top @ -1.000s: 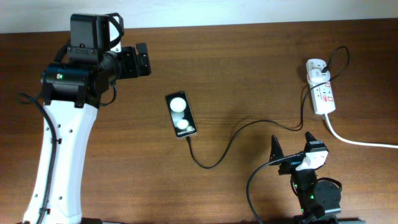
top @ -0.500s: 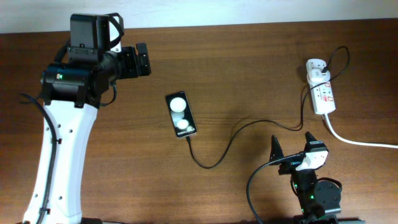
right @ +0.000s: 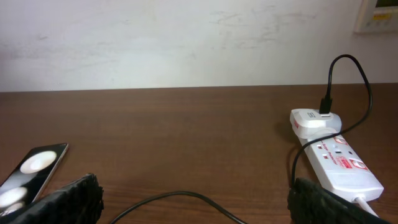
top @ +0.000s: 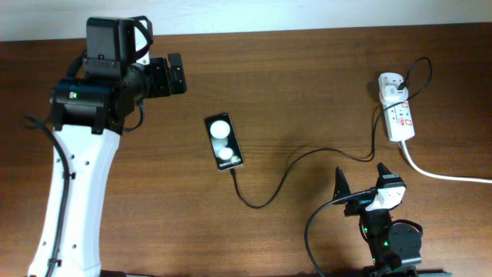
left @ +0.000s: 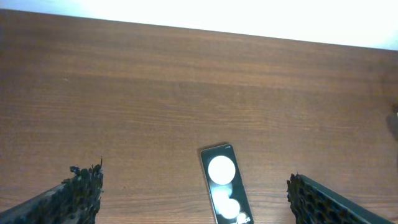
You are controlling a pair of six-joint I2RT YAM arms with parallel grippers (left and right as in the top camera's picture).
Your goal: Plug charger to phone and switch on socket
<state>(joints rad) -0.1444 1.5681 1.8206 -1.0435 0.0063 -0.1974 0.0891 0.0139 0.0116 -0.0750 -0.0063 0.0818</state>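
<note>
The black phone [top: 224, 142] lies face up mid-table, two white spots on its glass; it also shows in the left wrist view [left: 224, 186] and the right wrist view [right: 31, 171]. The thin black charger cable [top: 292, 165] runs from the phone's near end, where its tip meets the phone, across to the white socket strip [top: 398, 111], seen also in the right wrist view [right: 333, 152]. My left gripper [top: 175, 74] is open and empty, far left of the phone. My right gripper [top: 361, 181] is open and empty near the front edge, over the cable [right: 186, 199].
A thick white cord [top: 446, 173] leaves the socket strip toward the right edge. The left arm's white body [top: 73, 192] covers the table's left side. A pale wall lies behind the table's far edge.
</note>
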